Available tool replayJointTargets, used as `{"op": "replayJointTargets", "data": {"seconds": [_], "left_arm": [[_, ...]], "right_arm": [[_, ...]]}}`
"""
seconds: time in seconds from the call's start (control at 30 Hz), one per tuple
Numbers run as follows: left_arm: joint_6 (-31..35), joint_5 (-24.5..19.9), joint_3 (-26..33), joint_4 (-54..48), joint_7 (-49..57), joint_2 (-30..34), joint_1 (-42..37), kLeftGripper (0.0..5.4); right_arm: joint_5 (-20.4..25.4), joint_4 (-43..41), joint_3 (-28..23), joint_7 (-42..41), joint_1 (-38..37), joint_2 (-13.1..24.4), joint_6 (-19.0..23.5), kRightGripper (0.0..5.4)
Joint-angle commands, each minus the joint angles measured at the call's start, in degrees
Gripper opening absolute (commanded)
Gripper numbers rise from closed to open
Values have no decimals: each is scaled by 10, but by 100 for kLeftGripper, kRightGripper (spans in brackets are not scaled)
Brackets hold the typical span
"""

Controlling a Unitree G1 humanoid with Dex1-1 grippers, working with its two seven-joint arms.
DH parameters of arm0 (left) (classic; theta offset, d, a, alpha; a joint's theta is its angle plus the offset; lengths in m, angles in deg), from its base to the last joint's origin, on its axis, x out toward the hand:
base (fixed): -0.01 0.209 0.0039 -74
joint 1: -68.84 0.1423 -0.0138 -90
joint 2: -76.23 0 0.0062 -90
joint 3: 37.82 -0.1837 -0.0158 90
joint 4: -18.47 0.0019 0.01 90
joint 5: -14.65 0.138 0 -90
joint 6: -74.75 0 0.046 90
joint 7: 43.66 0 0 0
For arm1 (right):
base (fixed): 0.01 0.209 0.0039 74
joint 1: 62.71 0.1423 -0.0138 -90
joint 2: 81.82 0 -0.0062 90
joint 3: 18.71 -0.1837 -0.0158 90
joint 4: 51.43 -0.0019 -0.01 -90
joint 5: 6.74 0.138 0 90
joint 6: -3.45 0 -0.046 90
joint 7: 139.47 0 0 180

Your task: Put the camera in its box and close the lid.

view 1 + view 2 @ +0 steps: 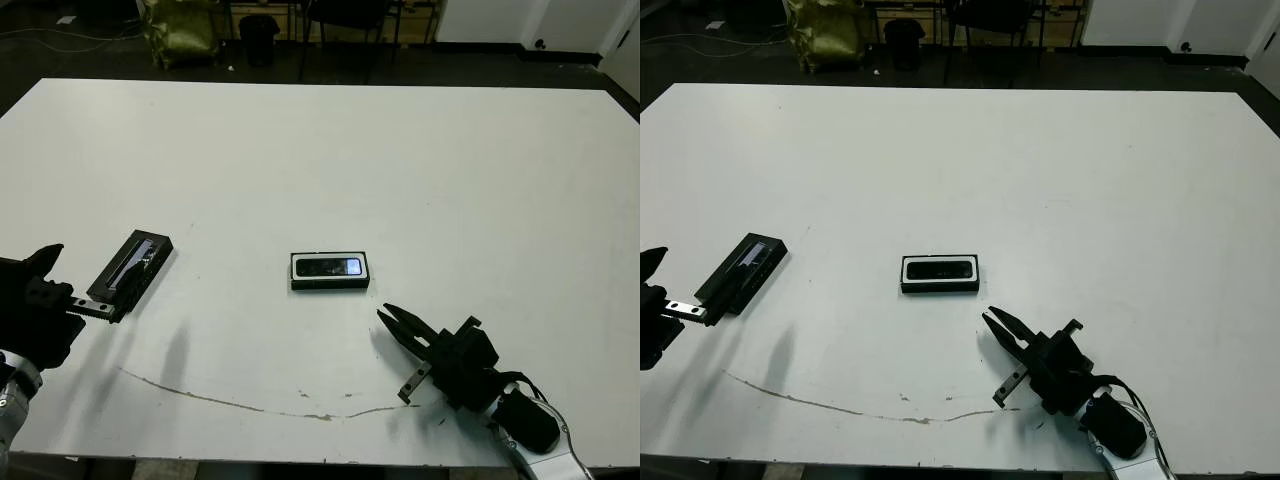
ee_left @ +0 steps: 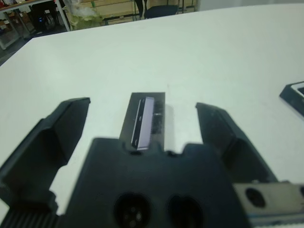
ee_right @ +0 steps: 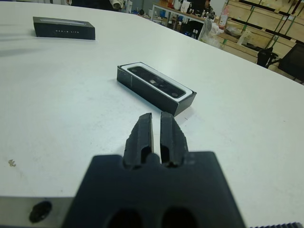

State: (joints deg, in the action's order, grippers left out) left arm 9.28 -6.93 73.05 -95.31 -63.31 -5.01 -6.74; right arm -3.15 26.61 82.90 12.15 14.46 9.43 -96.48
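Right gripper (image 1: pixel 392 322) closed, empty, near boxed camera (image 1: pixel 330 267) — left gripper (image 2: pixel 142 123) spread around lid (image 2: pixel 145 122)

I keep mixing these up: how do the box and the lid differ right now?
The box is white-lined and holds the camera; the lid is all black with a grey strip. The box lies mid-table, square to the near edge; the lid lies angled at the robot's left, between the open fingers of the left tool. Both are shallow black rectangles of similar size.

Camera (image 1: pixel 330 267) in box (image 1: pixel 330 285) (lid (image 1: pixel 132 269) leftward)
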Motion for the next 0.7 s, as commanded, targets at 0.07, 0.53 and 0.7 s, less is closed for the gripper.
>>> {"op": "replayJointTargets", "data": {"seconds": [0.07,0.53,0.7], "left_arm": [[31,-29,4,1,1,-12,-1,538],[33,-38,-5,47,-31,2,-13,538],[14,-23,-13,87,-43,9,-26,538]], "right_arm": [[-2,3,-2,0,-3,6,10,0],[2,8,-3,1,-3,3,5,0],[0,13,-4,1,-3,4,-6,0]]}}
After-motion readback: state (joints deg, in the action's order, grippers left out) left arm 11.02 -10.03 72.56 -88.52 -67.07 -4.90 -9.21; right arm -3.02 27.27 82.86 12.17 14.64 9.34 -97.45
